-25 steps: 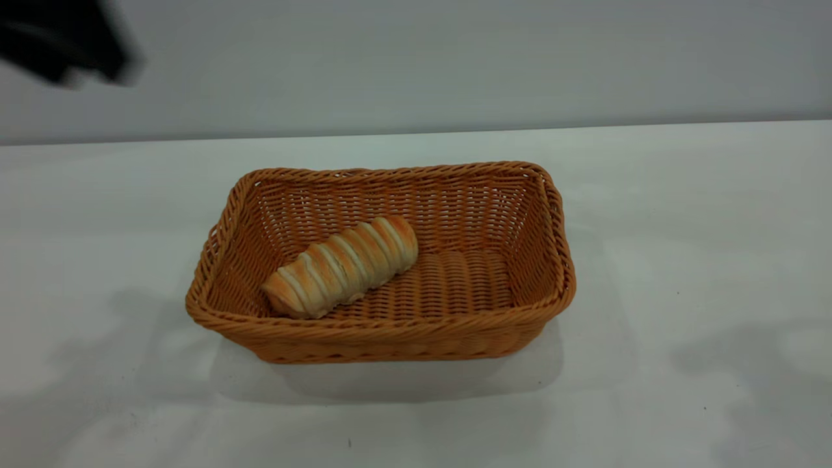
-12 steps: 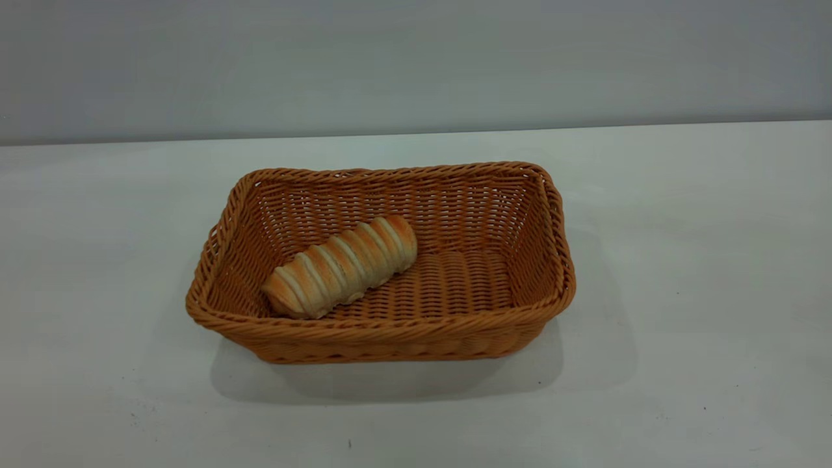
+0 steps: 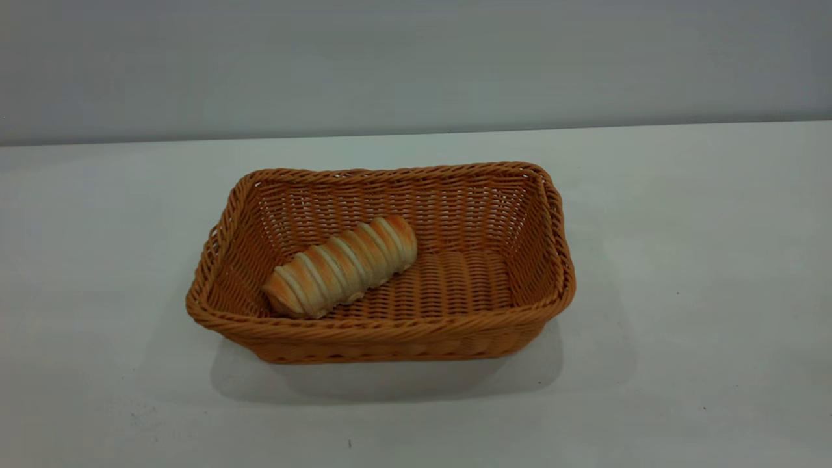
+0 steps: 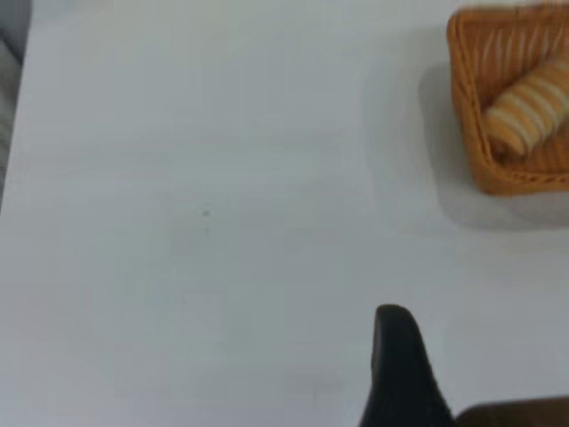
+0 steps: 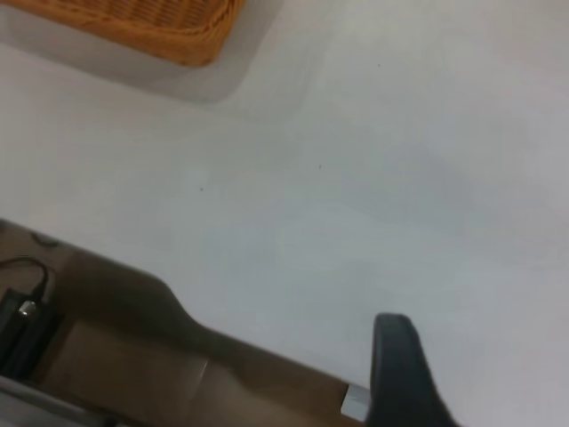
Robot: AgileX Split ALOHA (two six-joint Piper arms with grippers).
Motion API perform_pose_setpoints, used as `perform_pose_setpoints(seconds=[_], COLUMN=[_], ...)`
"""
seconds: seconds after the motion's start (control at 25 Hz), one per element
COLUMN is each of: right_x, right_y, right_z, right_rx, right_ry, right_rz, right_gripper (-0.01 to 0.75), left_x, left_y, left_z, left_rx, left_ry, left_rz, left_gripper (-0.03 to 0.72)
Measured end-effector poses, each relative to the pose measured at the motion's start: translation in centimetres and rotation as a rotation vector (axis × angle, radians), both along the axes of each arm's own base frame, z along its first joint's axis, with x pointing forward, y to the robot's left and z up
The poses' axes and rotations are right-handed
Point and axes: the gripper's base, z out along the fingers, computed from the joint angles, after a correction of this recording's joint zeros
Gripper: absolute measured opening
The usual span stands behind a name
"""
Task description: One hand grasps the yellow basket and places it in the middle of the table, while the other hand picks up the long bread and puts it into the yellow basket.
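The yellow basket (image 3: 383,331) stands in the middle of the white table (image 3: 682,260). The long bread (image 3: 341,266) lies slantwise on the basket's floor, in its left half. Neither gripper shows in the exterior view. In the left wrist view a black part of my left gripper (image 4: 400,365) hangs over bare table, well away from the basket (image 4: 498,178) and the bread (image 4: 529,111). In the right wrist view a black part of my right gripper (image 5: 400,374) is over the table's edge, far from the basket's corner (image 5: 151,27).
A plain grey wall (image 3: 416,58) runs behind the table. The right wrist view shows the table's edge with brown floor and black cables (image 5: 22,311) beyond it. A few dark specks dot the tabletop.
The blurred dark arm at the exterior view's upper left has gone out of view, and the arm shadows on the table have faded. The basket and bread have not moved.
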Motion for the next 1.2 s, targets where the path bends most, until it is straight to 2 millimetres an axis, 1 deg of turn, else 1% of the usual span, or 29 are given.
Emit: perform_pose_setpoints(seconds=[0.12,0.2,0.4,0.48,0.72,0.88,1.2], right_x=[-0.2,-0.2,-0.6,-0.7,-0.7,-0.7,-0.7], right_y=[0.0,-0.1,-0.1,-0.2,-0.2,-0.2,-0.2], right_z=[-2.0,-3.1,-3.6,-3.5,-3.5,-3.5,-3.5], right_rx=[0.001,0.007,0.015,0.017,0.017,0.017,0.017], right_ry=[-0.007,-0.029,-0.074,-0.081,-0.081,-0.081,-0.081], right_rz=[-0.001,-0.005,-0.007,-0.007,-0.007,-0.007,-0.007], right_gripper=[0.490,0.490,0.490,0.490,0.490,0.490,0.490], left_x=[-1.5,-2.1,-2.3,-2.2,-2.0,-1.7,-1.6], left_y=[0.2,0.2,0.3,0.2,0.1,0.0,0.0], left_z=[-1.5,-2.8,-5.7,-6.5,-6.8,-7.5,-7.5], left_rx=[-0.006,-0.007,-0.005,-0.003,-0.010,-0.014,-0.013], left_ry=[-0.049,-0.065,-0.049,-0.030,-0.026,-0.007,-0.014], left_rz=[0.000,0.000,0.000,0.000,-0.006,-0.011,-0.012], left_gripper=[0.515,0.515,0.515,0.515,0.515,0.515,0.515])
